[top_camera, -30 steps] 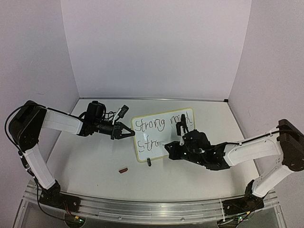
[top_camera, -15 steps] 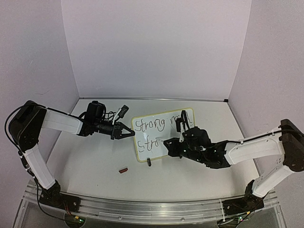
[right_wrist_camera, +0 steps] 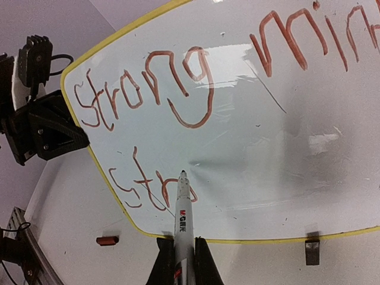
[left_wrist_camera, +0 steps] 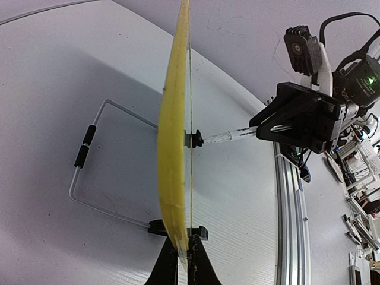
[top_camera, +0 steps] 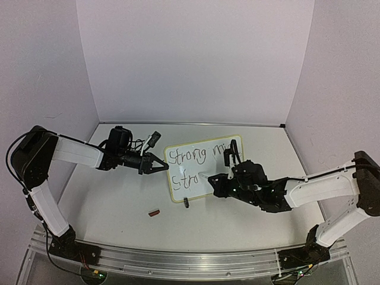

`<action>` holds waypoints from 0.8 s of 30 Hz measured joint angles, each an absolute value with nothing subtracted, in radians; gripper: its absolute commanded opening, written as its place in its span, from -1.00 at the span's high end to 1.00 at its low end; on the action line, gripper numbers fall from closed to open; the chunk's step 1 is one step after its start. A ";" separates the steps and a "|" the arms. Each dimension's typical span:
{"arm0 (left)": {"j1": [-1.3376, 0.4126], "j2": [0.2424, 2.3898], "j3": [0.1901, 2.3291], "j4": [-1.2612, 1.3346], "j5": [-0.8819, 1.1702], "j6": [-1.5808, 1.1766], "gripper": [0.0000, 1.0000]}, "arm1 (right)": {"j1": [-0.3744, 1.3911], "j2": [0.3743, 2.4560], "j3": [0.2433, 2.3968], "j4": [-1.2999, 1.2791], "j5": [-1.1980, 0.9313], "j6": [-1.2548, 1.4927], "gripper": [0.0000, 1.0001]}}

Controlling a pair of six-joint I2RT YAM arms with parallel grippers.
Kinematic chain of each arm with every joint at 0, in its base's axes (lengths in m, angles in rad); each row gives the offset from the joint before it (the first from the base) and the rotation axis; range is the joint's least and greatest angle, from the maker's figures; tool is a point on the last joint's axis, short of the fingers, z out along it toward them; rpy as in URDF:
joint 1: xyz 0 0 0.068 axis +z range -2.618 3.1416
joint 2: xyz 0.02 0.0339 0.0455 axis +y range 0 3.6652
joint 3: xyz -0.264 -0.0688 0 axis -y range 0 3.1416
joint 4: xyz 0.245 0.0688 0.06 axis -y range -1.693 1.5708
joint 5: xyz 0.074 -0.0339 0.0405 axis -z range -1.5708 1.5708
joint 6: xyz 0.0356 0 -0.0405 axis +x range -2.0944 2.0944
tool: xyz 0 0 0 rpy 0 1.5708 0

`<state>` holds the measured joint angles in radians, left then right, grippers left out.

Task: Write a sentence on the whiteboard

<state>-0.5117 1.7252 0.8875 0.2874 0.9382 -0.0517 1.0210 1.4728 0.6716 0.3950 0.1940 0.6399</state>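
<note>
The whiteboard (top_camera: 193,191) stood mid-table, leaning on its wire stand (left_wrist_camera: 107,160) behind it. The left gripper (top_camera: 164,168) pinched the board's left edge. From the right, the right gripper (right_wrist_camera: 183,256) held a marker (right_wrist_camera: 183,214), tip on the sentence (top_camera: 187,157), lower line. A small cap (top_camera: 154,212) lay before the board's left corner, toward the table's near edge.

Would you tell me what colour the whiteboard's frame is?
Pale yellow; the whiteboard's frame shows best in the left wrist view.
</note>
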 measured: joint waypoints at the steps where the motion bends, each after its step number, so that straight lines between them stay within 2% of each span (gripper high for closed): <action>1: -0.512 1.725 0.888 0.287 0.938 -0.052 1.00 | 1.021 1.478 0.672 0.395 0.194 0.640 1.00; 24: -0.512 1.725 0.888 0.287 0.938 -0.052 1.00 | 1.019 1.504 0.660 0.364 0.190 0.677 1.00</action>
